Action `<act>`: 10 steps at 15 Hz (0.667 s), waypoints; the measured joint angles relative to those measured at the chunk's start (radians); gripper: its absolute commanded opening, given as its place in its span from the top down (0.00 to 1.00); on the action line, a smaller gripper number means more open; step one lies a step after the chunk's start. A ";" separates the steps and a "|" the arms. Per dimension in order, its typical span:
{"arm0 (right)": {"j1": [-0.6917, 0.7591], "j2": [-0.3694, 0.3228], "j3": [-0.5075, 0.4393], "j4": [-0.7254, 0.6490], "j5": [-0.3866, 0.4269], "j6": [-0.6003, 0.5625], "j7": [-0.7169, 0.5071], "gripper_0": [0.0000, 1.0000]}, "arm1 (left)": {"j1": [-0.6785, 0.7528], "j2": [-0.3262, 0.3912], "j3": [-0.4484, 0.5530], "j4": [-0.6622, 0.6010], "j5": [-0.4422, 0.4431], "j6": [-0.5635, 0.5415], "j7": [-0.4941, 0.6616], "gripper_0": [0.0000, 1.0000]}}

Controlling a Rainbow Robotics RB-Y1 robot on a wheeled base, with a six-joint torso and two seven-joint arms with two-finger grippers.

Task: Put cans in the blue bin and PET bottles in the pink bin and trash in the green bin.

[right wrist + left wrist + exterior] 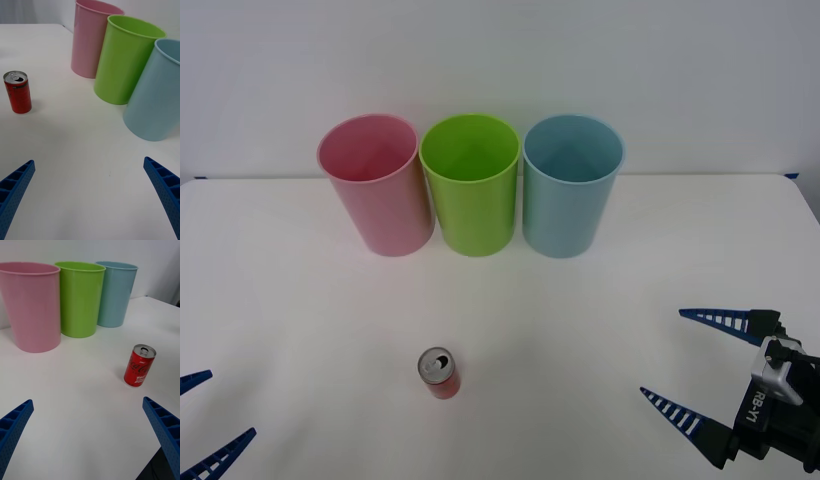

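A small red can (440,374) with a silver top stands upright on the white table, near the front and left of centre; it also appears as the can (17,92) and the can (139,365) in the wrist views. At the back stand the pink bin (375,183), the green bin (471,183) and the blue bin (571,184) in a row. My right gripper (685,363) hovers open at the front right, well apart from the can. At the front left corner my left gripper (208,417) is open too. No PET bottles or trash are in view.
The white table (600,300) spreads wide between the can and the bins. A pale wall rises behind the bins. The table's back edge runs just behind them.
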State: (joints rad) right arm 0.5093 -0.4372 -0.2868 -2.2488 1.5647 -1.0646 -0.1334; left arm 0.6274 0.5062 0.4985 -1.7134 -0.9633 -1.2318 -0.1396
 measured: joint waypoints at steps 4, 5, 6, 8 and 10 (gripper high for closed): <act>0.000 0.000 0.000 0.000 0.000 0.000 0.000 0.00 | 0.000 0.000 0.000 0.000 0.000 0.000 0.000 0.00; 0.000 0.000 0.000 0.000 0.000 0.000 0.000 0.00 | 0.000 0.000 0.000 0.000 0.000 0.000 0.000 0.00; 0.000 0.000 0.000 0.000 0.000 0.000 0.000 0.00 | 0.000 0.000 0.000 0.000 0.000 0.000 0.000 0.00; 0.000 0.000 0.000 0.000 0.000 0.000 0.000 0.00 | 0.000 0.000 0.000 0.000 0.000 0.000 0.000 0.00; 0.000 0.000 0.000 0.000 0.000 0.000 0.000 0.00 | 0.000 0.000 0.000 0.000 0.000 0.000 0.000 0.00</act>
State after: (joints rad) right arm 0.5093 -0.4372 -0.2868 -2.2488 1.5647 -1.0646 -0.1334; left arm 0.6274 0.5062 0.4985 -1.7134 -0.9633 -1.2318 -0.1396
